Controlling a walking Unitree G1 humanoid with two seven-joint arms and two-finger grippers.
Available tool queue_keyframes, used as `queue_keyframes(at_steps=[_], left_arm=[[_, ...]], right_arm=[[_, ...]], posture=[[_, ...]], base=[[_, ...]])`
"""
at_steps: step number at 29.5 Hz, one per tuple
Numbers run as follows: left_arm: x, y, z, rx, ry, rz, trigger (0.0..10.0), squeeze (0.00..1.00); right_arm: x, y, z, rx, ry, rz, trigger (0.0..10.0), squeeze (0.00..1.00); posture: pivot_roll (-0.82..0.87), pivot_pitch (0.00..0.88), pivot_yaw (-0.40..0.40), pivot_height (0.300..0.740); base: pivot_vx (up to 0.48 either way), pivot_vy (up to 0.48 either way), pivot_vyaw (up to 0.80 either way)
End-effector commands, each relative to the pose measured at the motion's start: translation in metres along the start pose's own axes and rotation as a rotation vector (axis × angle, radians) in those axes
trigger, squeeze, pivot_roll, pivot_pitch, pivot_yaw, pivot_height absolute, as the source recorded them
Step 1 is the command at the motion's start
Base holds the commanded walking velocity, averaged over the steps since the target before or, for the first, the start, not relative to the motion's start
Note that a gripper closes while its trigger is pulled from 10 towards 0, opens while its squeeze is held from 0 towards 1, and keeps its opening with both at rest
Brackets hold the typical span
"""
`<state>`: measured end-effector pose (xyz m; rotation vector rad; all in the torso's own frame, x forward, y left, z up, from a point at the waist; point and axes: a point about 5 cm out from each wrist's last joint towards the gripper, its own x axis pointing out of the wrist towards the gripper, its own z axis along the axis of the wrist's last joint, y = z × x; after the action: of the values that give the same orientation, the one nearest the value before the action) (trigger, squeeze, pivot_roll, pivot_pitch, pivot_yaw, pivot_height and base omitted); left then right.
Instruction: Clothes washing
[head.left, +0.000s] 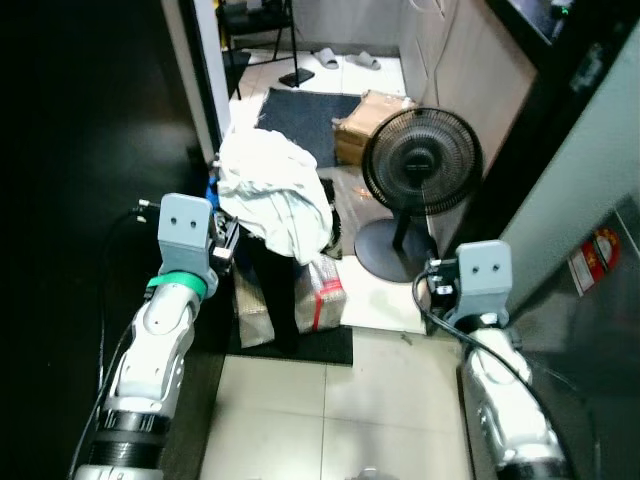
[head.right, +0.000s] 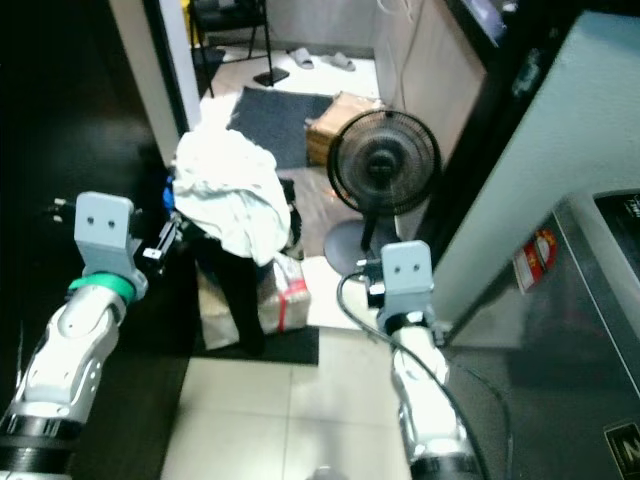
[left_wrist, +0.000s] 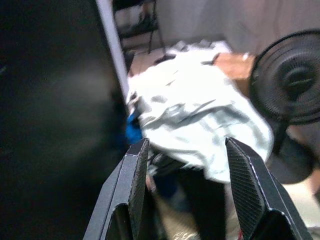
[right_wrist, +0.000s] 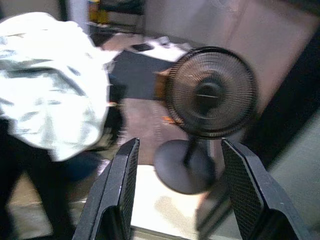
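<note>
Narrow tiled passage (head.left: 330, 400), dark wall on the left, grey appliance (head.left: 590, 300) with a red sticker (head.left: 592, 258) on the right. Further back, dark mat (head.left: 305, 115), cardboard box (head.left: 365, 125), pair of slippers (head.left: 345, 58) on pale tiles, black stand (head.left: 295, 50) beyond.

Heap of white clothes (head.left: 272, 195) piled in the middle of the passage, draped over dark garments and a stack of wrapped parcels (head.left: 320, 290); bit of blue (left_wrist: 132, 131) just visible under the heap on its left side. Black mat (head.left: 315, 345) under the parcels.

Black fan (head.left: 422, 160) upright on its round base (head.left: 390, 250), just right of the heap, close but not clearly touching.

Left arm raised, left gripper (left_wrist: 187, 192) open, fingers (left_wrist: 130, 190) spread wide and empty, aimed at the lower edge of the clothes, near but apart. Head views blocked by the wrist housing (head.left: 185, 235), gripper tip just beside the heap's left side.

Right arm raised too, right gripper (right_wrist: 180, 192) likewise open and empty, fingers (right_wrist: 242, 192) parted, pointed at the fan's base, clothes off to one side. Right wrist housing (head.left: 478, 280) below and right of the fan, cable (head.left: 430, 300) looping beside it.

Both wrist views somewhat blurred.
</note>
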<state>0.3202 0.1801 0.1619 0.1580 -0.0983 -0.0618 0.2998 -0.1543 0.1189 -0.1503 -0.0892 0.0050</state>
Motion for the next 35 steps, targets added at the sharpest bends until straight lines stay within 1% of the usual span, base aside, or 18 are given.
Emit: queue_keyframes(at_steps=[1,5,11,20,22,30,35], left_arm=[[-0.0009,-0.0023,-0.0035,0.000,0.014,-0.002,10.0,0.00],[-0.0008,-0.0023,-0.0032,0.000,0.013,-0.002,10.0,0.00],[-0.0005,-0.0027,-0.0029,-0.001,0.013,-0.003,10.0,0.00],[-0.0005,-0.0027,-0.0028,-0.002,0.012,-0.006,10.0,0.00],[-0.0004,-0.0027,-0.0027,-0.003,0.012,-0.006,10.0,0.00],[-0.0001,-0.0026,-0.0026,-0.003,0.012,-0.005,10.0,0.00],[0.0001,-0.0025,-0.0026,-0.002,0.012,-0.006,10.0,0.00]], right_arm=[[-0.0009,-0.0060,-0.0030,-0.017,0.016,-0.012,10.0,0.00],[-0.0009,-0.0055,-0.0025,-0.026,0.016,-0.006,10.0,0.00],[-0.0011,-0.0048,-0.0020,-0.024,0.014,0.001,10.0,0.00],[-0.0015,-0.0053,-0.0035,0.002,0.031,-0.010,10.0,0.00],[-0.0012,-0.0054,-0.0040,0.014,0.036,-0.011,10.0,0.00],[-0.0008,-0.0060,-0.0042,0.013,0.038,-0.013,10.0,0.00],[-0.0005,-0.0049,-0.0030,-0.001,0.031,-0.009,10.0,0.00]], posture=[[-0.07,0.055,0.043,0.740],[-0.07,0.057,0.044,0.740],[-0.07,0.059,0.044,0.740],[-0.07,0.061,0.044,0.740],[-0.07,0.062,0.044,0.740],[-0.07,0.061,0.045,0.740],[-0.07,0.062,0.045,0.740]], base=[[0.450,0.000,0.00],[0.447,0.000,0.00],[0.446,0.000,0.78],[0.443,0.000,0.00],[0.441,0.000,-0.80],[0.442,0.000,-0.80],[0.435,0.000,0.00]])
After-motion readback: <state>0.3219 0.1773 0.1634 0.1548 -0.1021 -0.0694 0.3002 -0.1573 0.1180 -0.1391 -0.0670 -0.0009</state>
